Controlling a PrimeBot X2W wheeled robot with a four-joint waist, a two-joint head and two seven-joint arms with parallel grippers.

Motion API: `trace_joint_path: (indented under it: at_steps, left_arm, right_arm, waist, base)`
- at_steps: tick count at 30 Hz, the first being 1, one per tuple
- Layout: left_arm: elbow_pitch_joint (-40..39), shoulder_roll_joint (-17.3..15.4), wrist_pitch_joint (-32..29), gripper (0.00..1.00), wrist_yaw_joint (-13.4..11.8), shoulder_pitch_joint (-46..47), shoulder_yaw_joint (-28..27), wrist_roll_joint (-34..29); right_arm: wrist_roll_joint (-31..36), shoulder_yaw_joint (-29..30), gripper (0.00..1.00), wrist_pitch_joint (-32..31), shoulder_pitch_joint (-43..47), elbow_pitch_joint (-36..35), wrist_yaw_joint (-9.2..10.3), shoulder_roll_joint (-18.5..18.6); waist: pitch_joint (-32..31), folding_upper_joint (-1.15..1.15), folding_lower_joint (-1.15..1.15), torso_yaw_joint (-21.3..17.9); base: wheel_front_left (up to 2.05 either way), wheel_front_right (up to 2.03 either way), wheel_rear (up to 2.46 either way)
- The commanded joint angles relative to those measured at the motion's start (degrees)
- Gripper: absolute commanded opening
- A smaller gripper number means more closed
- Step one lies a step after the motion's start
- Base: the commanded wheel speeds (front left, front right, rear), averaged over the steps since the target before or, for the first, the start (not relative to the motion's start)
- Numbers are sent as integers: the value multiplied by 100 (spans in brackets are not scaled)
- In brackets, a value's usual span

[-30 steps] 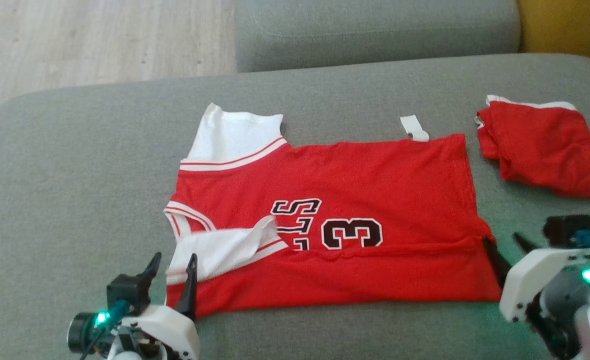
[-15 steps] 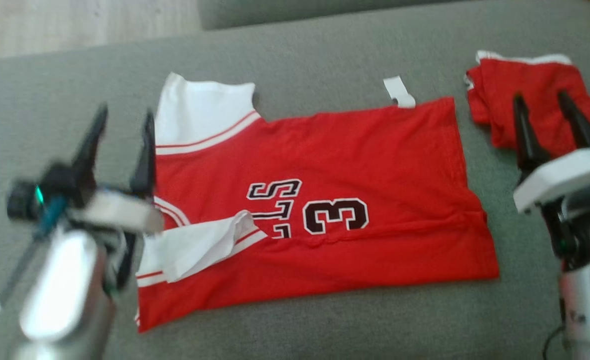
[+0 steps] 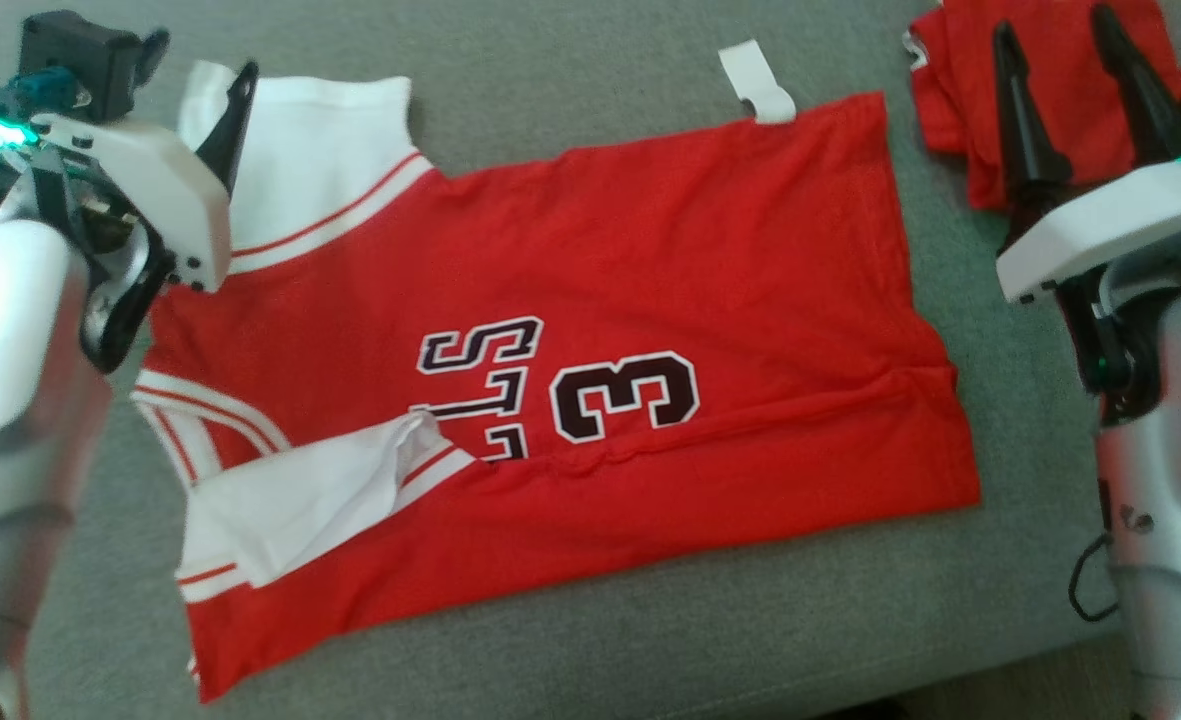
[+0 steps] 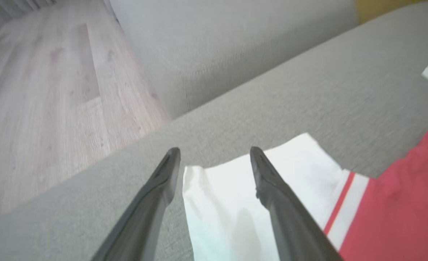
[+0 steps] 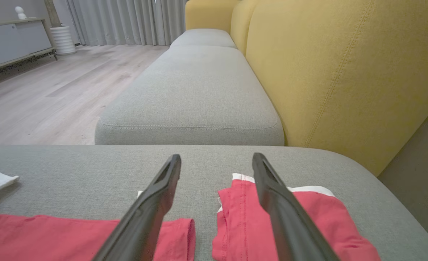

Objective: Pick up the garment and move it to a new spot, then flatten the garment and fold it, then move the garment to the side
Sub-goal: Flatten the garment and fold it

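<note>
The left claw (image 3: 195,80) stands wide open and holds nothing, poised over the far left corner of the red jersey (image 3: 590,270). In the left wrist view its two dark fingers straddle the outer edge of the jersey's white sleeve (image 4: 232,203), one over the white cloth and the other over the bare grey cushion (image 3: 570,70). The jersey lies spread on that cushion between the two claws, number side up, its near sleeve folded in over the chest and a long crease along its near part. The right claw (image 3: 1050,40) is likewise spread apart and empty, past the jersey's right hem. Under its fingers lies a second, bundled red garment (image 3: 950,110), apart from the jersey. A small white tag (image 3: 758,88) sticks out at the jersey's far edge, nearer the right claw.
</note>
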State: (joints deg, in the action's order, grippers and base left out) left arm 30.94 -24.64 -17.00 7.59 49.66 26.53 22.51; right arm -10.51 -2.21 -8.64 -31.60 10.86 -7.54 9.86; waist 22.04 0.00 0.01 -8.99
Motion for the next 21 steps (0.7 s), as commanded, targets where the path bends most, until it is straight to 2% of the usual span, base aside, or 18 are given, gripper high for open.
trace_joint_path:
  at_steps: [1,5,8,18,21]
  left_arm:
    - [-27,-376,-120,100,-13,333,-34,128]
    - [410,-655,-350,100,-12,655,401,331]
    - [727,-821,-421,100,-11,880,622,260]
    - [1230,-717,-614,100,-11,1111,917,1012]
    - [1302,-602,-922,98,-11,1099,919,1566]
  right_arm:
    - [-20,-121,100,82,-204,-160,5,67]
    - [-47,-191,100,169,-323,-107,5,52]
    - [-54,-224,100,215,-359,-90,5,37]
    - [25,-135,100,267,-356,2,5,26]
    - [37,-120,100,253,-382,6,5,39]
  waist:
    - [173,0,-1,-141]
    - [342,0,-1,-236]
    - [449,0,-1,-289]
    - [575,0,-1,-345]
    - [595,0,-1,-339]
  base:
    - [0,0,0]
    - [0,0,0]
    - [0,0,0]
    - [0,0,0]
    - [0,0,0]
